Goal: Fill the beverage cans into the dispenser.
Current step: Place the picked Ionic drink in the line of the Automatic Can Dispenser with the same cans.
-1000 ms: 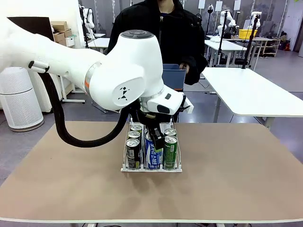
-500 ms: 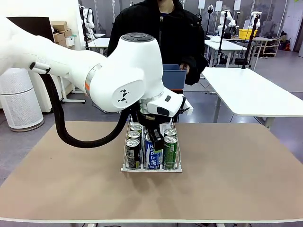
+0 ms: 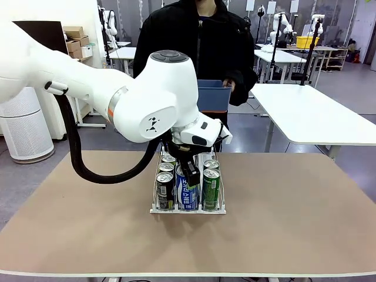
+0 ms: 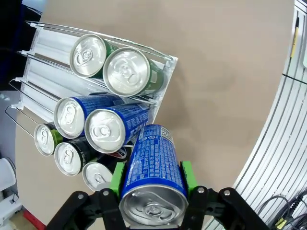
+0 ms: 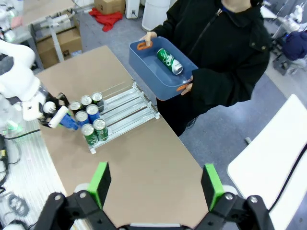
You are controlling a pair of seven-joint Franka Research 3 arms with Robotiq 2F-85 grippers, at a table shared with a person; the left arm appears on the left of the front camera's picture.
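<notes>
Left wrist view, nearest: left gripper [image 4: 152, 179] is clamped on a blue can [image 4: 154, 153], green pads [image 4: 116, 178] pressed to both its sides. The can is tilted, with the dispenser [image 4: 45, 48] lying at 10 o'clock of it. We count seven cans [image 4: 103, 132] standing in the rack: two green in one outer lane, two blue in the middle, three in the other outer lane.

Front view: against a second ago the left arm has drifted slightly toward 9 o'clock, and the held can with it. The grip is unchanged and nothing is released. The can sits at the near end of the middle lane, at 6 o'clock of the rack. Whether it touches the blue can behind it we cannot tell. We read this as fine alignment before letting go, so this can is not yet filled.

Right gripper [image 5: 156, 191] hangs high over the table [image 5: 144, 158], jaws wide apart, empty.

Farthest, at 12 o'clock across the table: a person [image 5: 225, 52] holds a blue tub [image 5: 156, 79] with one green can [image 5: 170, 61] lying in it, so at least one more to load
</notes>
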